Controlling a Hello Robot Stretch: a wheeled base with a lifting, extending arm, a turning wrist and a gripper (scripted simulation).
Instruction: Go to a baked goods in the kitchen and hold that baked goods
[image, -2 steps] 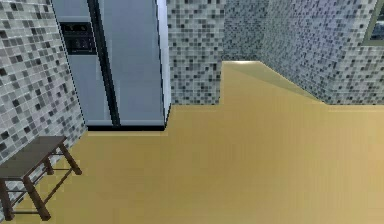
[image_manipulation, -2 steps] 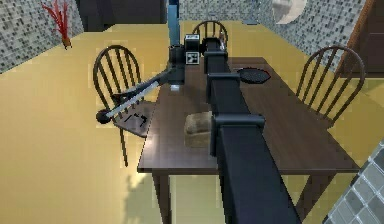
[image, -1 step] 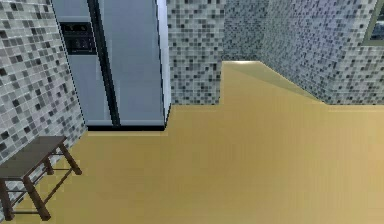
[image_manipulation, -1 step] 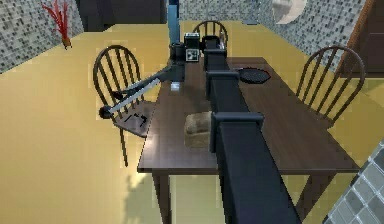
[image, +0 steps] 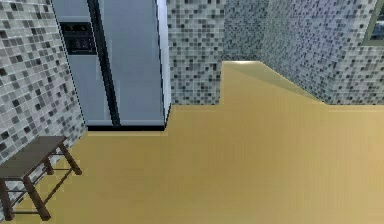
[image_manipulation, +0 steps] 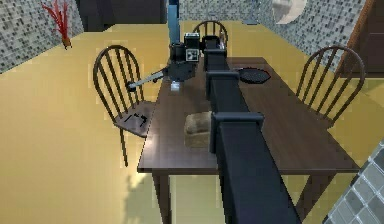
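In the arm side view, a tan loaf lay on the dining table close to its near edge, just left of the arm that crossed the tabletop. One chair stood at the table's left edge. Farther on, a dark round dish sat right of the arm. The gripper reached over the far left edge beside a small white thing. I could not tell whether its fingers were apart or together, or whether they held anything. In the forward view, a wooden stool stood near, with a grey fridge beyond it among tiled walls.
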